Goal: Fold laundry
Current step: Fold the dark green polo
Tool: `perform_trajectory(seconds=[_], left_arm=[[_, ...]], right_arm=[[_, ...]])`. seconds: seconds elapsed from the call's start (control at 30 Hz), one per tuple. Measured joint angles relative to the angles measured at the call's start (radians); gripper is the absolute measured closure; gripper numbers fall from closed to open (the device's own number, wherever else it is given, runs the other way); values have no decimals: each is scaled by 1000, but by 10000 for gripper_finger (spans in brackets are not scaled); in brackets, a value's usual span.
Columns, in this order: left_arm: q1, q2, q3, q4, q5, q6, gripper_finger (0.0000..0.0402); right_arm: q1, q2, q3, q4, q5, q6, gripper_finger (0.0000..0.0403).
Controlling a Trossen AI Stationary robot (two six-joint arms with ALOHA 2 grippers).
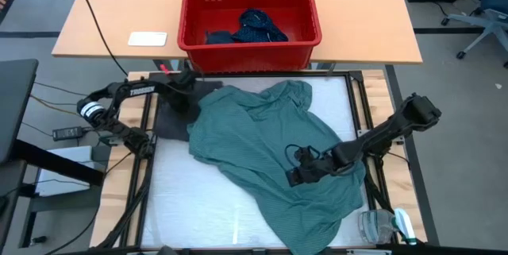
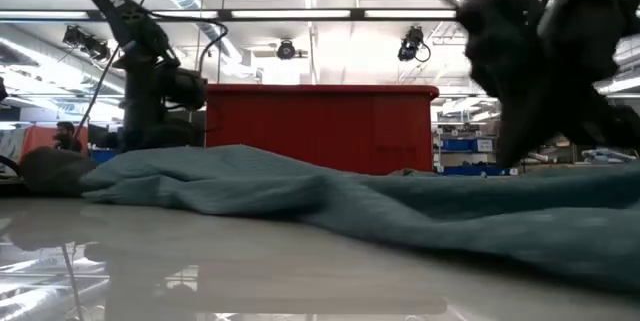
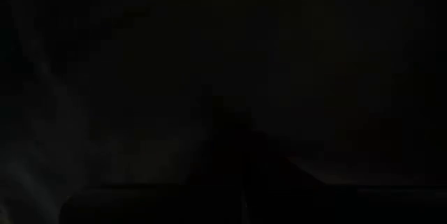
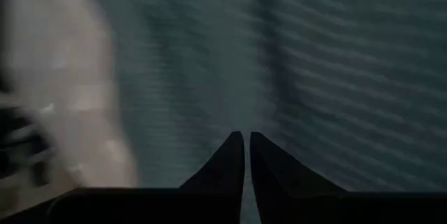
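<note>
While the teal shirt [image 1: 266,156] is spread out across the white worktop [image 1: 190,207], it's honestly still a rumpled heap with no clean fold anywhere, so I'd say the folding has barely started.

Going left to right in the overhead shot: the left gripper [image 1: 181,88] sits at the upper left of the mat, down on a charcoal grey piece [image 1: 171,120] that pokes out from under the shirt's left edge. Its wrist cam is just black, but the jaws seem pressed together; can't tell if any cloth is caught in them. Then the shirt fills the middle. The right gripper [image 1: 298,174] is lower right of centre, on top of the shirt, jaws nearly touching with only a thin slit between them in its wrist view [image 4: 243,147]. Whether fabric is pinched in there, I can't say.

At top centre, the red basket [image 1: 309,28] holds more dark navy stuff [image 1: 254,28].

Count: one teal shirt, one grey piece, at least one navy garment in the basket, one basket, two grippers. The shirt and the navy stuff still need folding.
</note>
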Motion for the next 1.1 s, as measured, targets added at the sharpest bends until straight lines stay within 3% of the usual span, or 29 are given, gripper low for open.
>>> perform_trajectory(seconds=[0.2,0.27,0.47,0.63,0.73,0.87,1.0,1.1], left_arm=[[23,-30,22,-34,18,-16,399],[23,-54,37,-63,39,-7,399],[9,-190,118,-172,149,28,399],[-8,-334,177,-221,236,33,388],[-46,-424,168,-235,319,10,354],[-151,-507,89,-268,373,-88,280],[-274,-552,-28,-224,370,-260,198],[-378,-567,-100,-171,365,-388,152]], right_arm=[[49,75,1,-52,-210,63,381],[78,71,1,-55,-227,96,385],[119,-23,0,-95,-128,158,389],[117,-123,0,-115,14,112,386],[119,-168,0,-108,122,35,385],[139,-186,1,-105,218,-32,385],[161,-146,1,-78,242,-49,380],[174,-100,1,-1,195,-64,360]])
